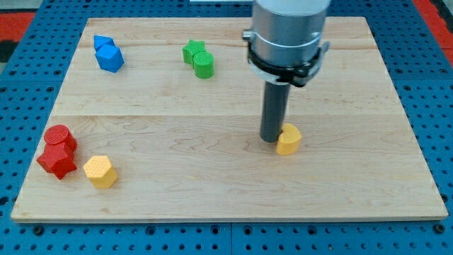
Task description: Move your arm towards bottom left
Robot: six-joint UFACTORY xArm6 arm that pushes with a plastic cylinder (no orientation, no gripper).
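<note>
Tabletop (212, 142): pale wooden board of joined planks, resting on a blue perforated base (21, 71).

Arm (289, 35): our grey cylindrical housing with a black collar, entering from the view's top, right of centre. A straight dark rod (274, 110) descended from it to the board.

Hand: none fitted, so there was no open or closed state for us to record. My tip (272, 139) stood on the board, touching the left side of a small yellow block (289, 139) whose shape we could not make out.

Red pair, view's lower left: a red cylinder (59, 137) touching a red star-like block (56, 161) below it.

Yellow hexagonal block (100, 171): just right of the red pair.

Blue pair, view's upper left: two angular blue blocks (108, 54) pressed together.

Green pair, top centre: a green star-like block (193, 51) touching a green cylinder (204, 65).

My tip was well apart from the bottom-left group.
</note>
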